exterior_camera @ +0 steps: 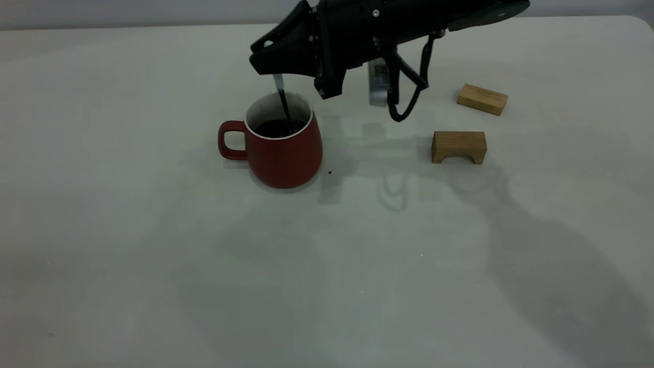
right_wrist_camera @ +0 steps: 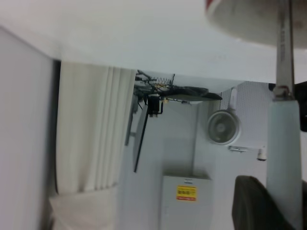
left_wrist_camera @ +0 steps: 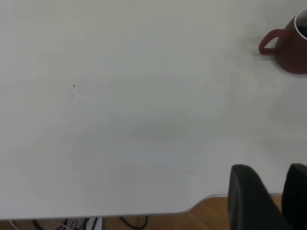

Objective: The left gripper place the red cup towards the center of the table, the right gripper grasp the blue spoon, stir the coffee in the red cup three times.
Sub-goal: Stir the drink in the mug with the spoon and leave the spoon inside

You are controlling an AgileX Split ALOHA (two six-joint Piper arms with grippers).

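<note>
The red cup stands near the middle of the table, its handle pointing left, with dark coffee inside. My right gripper hovers just above the cup and is shut on the blue spoon. The spoon's metal neck reaches down into the coffee. The right wrist view shows the pale handle pinched between the fingers and the cup's rim beyond. My left gripper is partly open at the table's edge, far from the cup. It is out of the exterior view.
Two wooden blocks lie right of the cup: an arched one and a flat one behind it. A tiny dark speck sits by the cup's base. The table's rounded edge and the wooden floor lie beside the left gripper.
</note>
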